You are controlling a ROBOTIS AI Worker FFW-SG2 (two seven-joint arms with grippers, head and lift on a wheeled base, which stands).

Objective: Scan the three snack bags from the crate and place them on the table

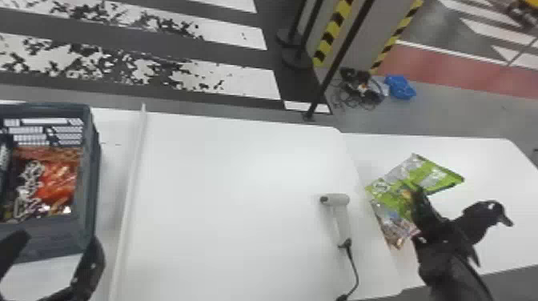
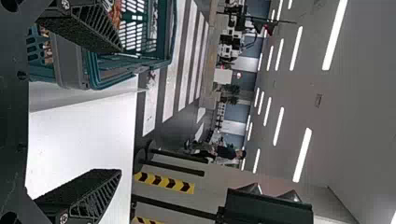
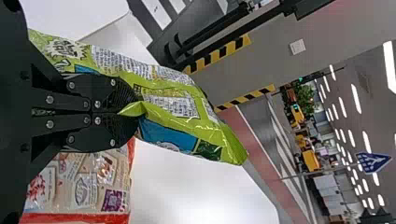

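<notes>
The right gripper (image 1: 414,194) is over the right-hand table, shut on a green snack bag (image 1: 434,174). The right wrist view has the right gripper (image 3: 135,111) pinching a fold of the green snack bag (image 3: 173,100). A beige and red snack bag (image 3: 84,182) lies on the table below, partly covered; it is the multicoloured snack bag (image 1: 394,230) in the head view. The left gripper (image 1: 52,250) stands open at the near side of the dark crate (image 1: 86,172), which holds red-orange packs (image 1: 58,180). In the left wrist view the left gripper (image 2: 120,111) has its fingers apart.
A grey-white handheld scanner (image 1: 340,220) lies near the right side of the middle white table (image 1: 240,200), its black cable (image 1: 354,268) running to the near edge. A raised strip (image 1: 130,192) separates crate and middle table. The right white table (image 1: 496,168) carries the bags.
</notes>
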